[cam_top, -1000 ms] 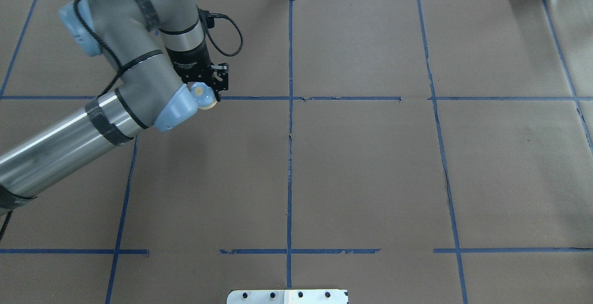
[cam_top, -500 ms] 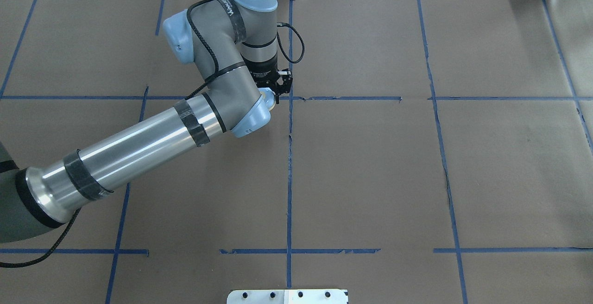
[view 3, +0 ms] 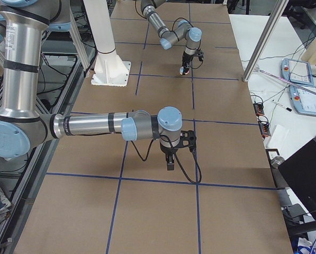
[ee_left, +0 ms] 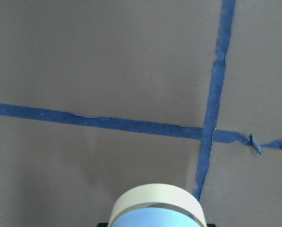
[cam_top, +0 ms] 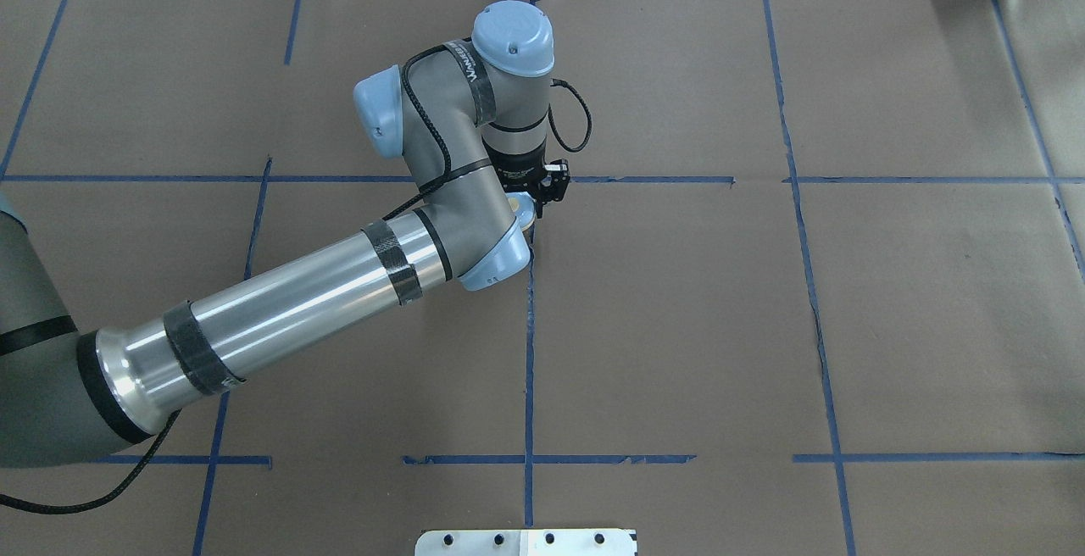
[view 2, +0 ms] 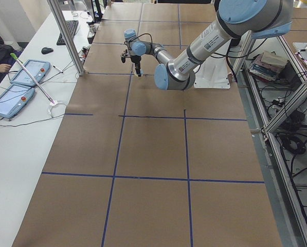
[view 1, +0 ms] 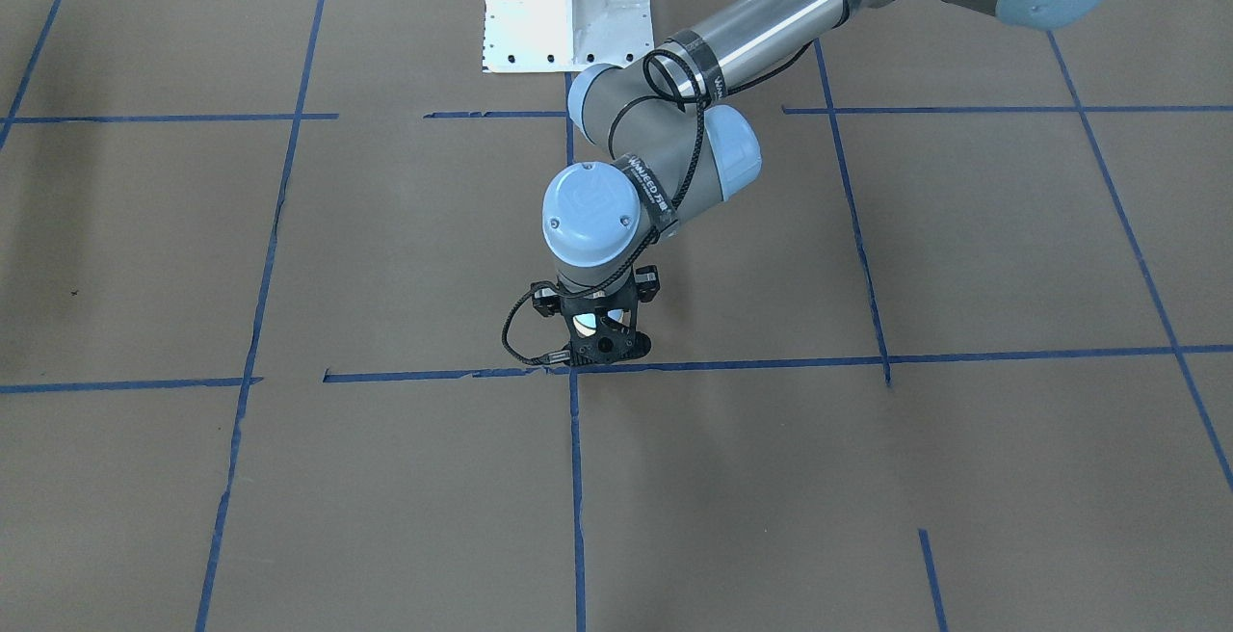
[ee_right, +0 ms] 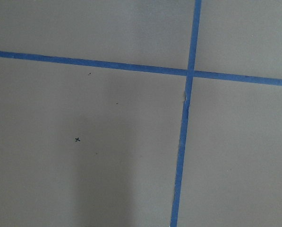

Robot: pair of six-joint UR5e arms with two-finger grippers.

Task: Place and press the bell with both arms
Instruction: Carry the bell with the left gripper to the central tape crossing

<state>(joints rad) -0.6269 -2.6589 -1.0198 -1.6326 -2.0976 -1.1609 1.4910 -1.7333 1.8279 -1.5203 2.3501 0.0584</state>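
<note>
My left gripper [cam_top: 536,202] is shut on the bell [cam_top: 525,206], whose cream edge shows under the wrist. It hangs by the crossing of the centre tape line and the far cross line. In the front-facing view the left gripper [view 1: 594,343] points down with the bell [view 1: 585,326] between its fingers. The left wrist view shows the bell's [ee_left: 157,211] cream base and blue dome close to the tape crossing. My right gripper [view 3: 170,163] shows only in the exterior right view, low over the table; I cannot tell whether it is open or shut.
Brown paper covers the table [cam_top: 678,310], marked with a blue tape grid [cam_top: 530,327]. The white pedestal base [view 1: 564,6] stands at the robot's side. Tablets [view 2: 19,77] and cables lie on a side bench beyond the far edge.
My left arm has swung to the right along the far tape line, carrying the bell from the left section to the centre line crossing.
</note>
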